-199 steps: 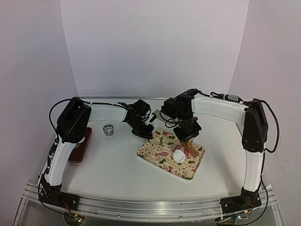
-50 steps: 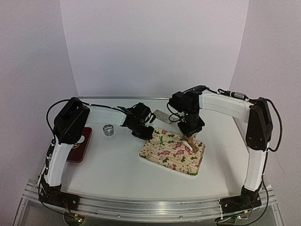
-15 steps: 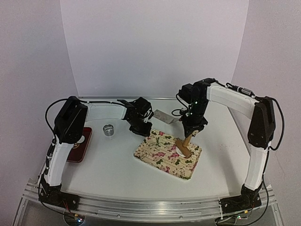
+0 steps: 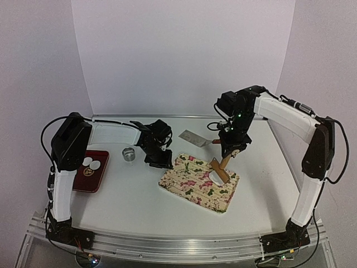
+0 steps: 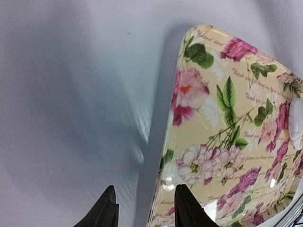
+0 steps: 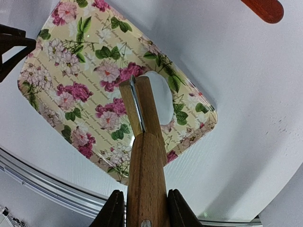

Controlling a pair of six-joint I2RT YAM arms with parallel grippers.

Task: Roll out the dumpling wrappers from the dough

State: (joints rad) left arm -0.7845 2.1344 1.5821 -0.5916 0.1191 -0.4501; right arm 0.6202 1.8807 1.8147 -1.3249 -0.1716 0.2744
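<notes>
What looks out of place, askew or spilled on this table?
Only the floral board looks odd: it lies turned diagonally to the table's front edge. Nothing seems spilled or broken; the dough sits on the board at the wooden roller's tip.

The left arm [image 4: 114,133] and the right arm [image 4: 284,114] share one build: smooth white link shells set between chunky black joint housings. Thin black cables [image 4: 47,134] loop loose past each shoulder joint. A small green light [image 4: 239,115] glows on the right arm's black wrist block. Black bases [image 4: 67,233] are bolted to a ribbed aluminium rail [image 4: 178,247]. The left gripper [image 5: 146,191] has matte black fingers [image 5: 105,212] tapering to blunt tips
</notes>
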